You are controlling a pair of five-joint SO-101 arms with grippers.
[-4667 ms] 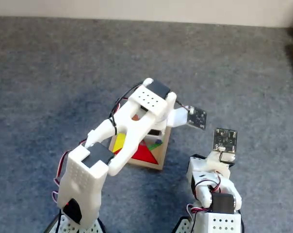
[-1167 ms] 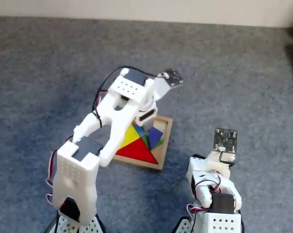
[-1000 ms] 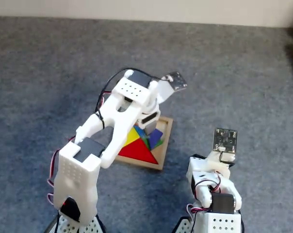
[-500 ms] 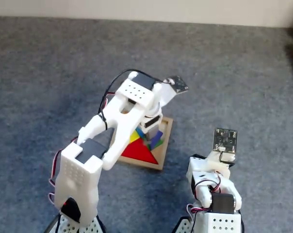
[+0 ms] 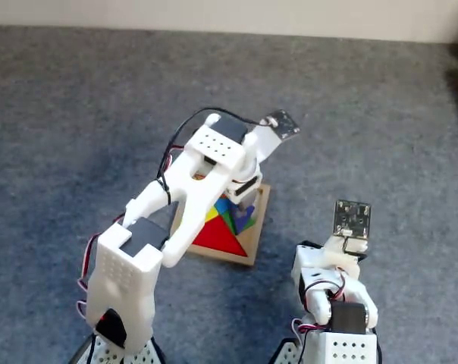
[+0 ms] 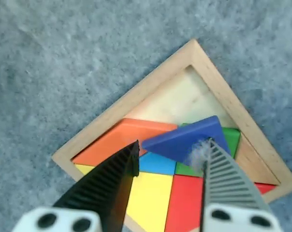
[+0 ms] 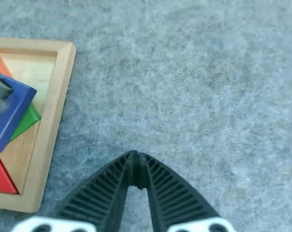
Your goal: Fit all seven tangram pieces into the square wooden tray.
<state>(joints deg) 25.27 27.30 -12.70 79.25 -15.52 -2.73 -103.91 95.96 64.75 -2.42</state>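
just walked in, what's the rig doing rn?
Tangram puzzle. The left gripper hangs open over the wooden tray, with one fingertip on the blue triangle. That triangle lies tilted on top of the green piece, not seated. The orange, yellow and red pieces lie flat in the tray, and one corner is bare wood. The right gripper is shut over the carpet beside the tray, holding nothing.

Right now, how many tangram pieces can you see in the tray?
6: orange along one edge, light blue in the middle, yellow and red beside it, green partly under the dark blue one, tilted on top beneath the left pincer. A seventh may be hidden.
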